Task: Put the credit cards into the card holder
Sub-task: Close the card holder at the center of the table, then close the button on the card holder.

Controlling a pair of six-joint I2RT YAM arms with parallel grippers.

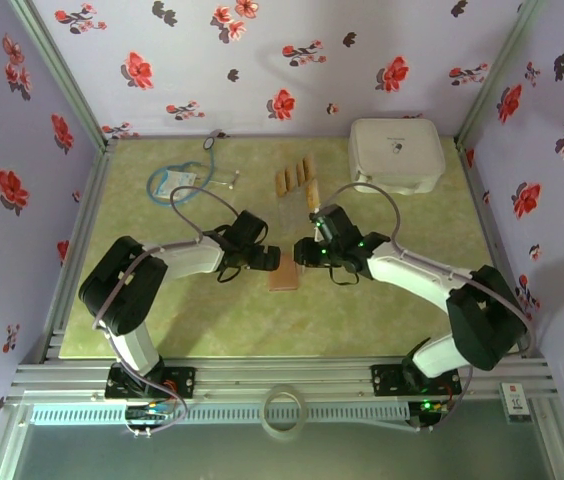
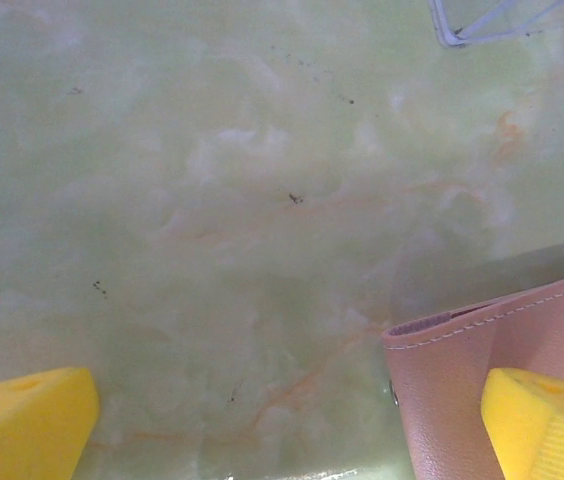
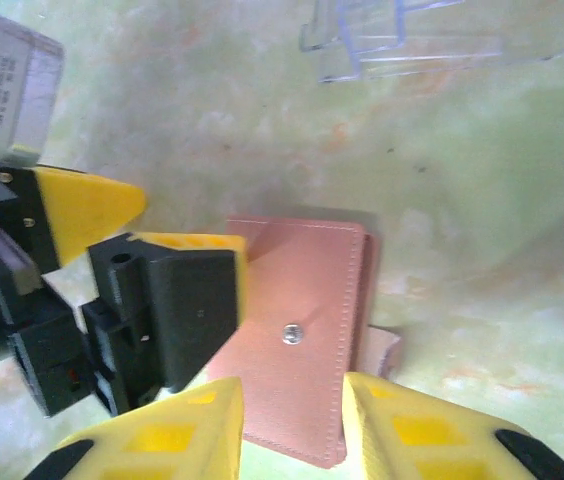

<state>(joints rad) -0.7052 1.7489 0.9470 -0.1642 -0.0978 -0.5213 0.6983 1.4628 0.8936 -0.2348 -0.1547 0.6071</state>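
The card holder (image 1: 284, 272) is a reddish-brown wallet lying shut on the green table between both grippers, its snap stud facing up. My left gripper (image 1: 262, 259) stands wide open at the wallet's left edge, with one yellow finger (image 2: 547, 425) over the leather (image 2: 462, 390). The right gripper (image 3: 292, 425) hovers over the wallet (image 3: 307, 300) with its jaws a little apart and nothing between them. The left arm's finger (image 3: 177, 290) rests on the wallet's left part. Several tan credit cards (image 1: 297, 181) stand further back in a clear holder (image 1: 290, 212).
A white rounded case (image 1: 397, 152) sits at the back right, and a blue-tubed stethoscope (image 1: 187, 180) at the back left. The clear holder's base (image 3: 402, 40) is just beyond the wallet. Floral walls close in three sides. A tape ring (image 1: 284, 410) lies on the near rail.
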